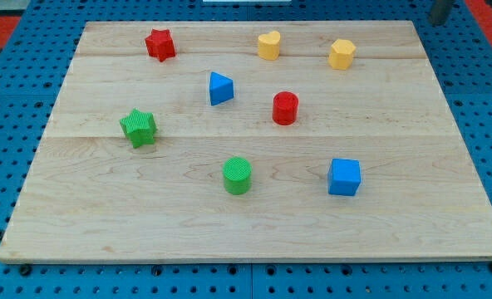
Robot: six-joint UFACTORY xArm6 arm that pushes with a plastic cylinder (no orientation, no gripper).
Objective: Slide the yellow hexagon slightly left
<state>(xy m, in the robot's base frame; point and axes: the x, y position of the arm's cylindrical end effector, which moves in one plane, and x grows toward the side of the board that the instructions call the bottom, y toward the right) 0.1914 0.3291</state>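
The yellow hexagon (pixel 341 53) sits near the top edge of the wooden board (pixel 254 232), right of centre. A yellow heart-shaped block (pixel 268 45) lies to its left, with a clear gap between them. The dark rod shows only at the view's top right corner. My tip (pixel 435 20) is just beyond the board's top right corner, well to the right of the hexagon and slightly above it. It touches no block.
A red star (pixel 159 44) is at the top left. A blue triangle (pixel 220 88) and a red cylinder (pixel 285 108) are in the middle. A green star (pixel 138 127) is at the left. A green cylinder (pixel 237 175) and a blue cube (pixel 344 177) sit lower down. Blue pegboard surrounds the board.
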